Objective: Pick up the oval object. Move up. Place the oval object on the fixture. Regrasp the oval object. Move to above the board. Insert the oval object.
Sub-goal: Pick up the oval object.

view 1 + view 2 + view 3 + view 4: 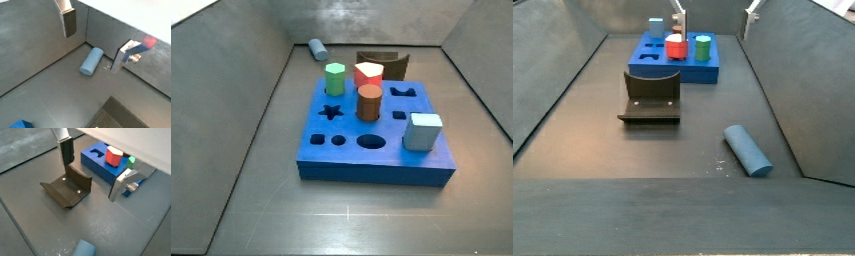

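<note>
Oval object lies flat on floor, near right in a side view, beside the wall, long axis slanting toward fixture. Gripper hovers above it, released, 2 fingers well clear of peg, nothing held. Board well apart.

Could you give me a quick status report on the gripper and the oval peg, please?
Gripper open, empty, above the floor. Oval peg lying flat on the floor, untouched, apart from fixture and board. Nothing in the way.
</note>
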You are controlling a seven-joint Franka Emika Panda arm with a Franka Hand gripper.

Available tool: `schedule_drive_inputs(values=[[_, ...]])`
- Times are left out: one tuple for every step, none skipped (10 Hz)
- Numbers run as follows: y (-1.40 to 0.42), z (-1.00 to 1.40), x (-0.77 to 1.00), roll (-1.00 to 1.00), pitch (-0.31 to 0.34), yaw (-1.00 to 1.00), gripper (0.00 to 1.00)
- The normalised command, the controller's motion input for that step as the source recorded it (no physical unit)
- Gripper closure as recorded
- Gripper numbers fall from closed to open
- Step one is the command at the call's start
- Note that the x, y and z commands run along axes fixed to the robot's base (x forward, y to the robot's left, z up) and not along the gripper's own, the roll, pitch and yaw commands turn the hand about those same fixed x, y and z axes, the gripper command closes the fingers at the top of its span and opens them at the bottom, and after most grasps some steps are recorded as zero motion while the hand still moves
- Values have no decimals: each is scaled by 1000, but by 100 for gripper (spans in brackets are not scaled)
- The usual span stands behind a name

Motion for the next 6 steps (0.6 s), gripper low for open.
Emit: schedule_drive_inputs(values=[[280,-111,51,-276,-21,-171,0],[349,-183,-97,-26,-79,17,0],[20,-1000,-186,60,-129,980,0],[40,-951,-174,1,-131,1000,0],[34,-940,-163,0,-121,1000,0],[26,-943,-160,3,-116,1000,0]])
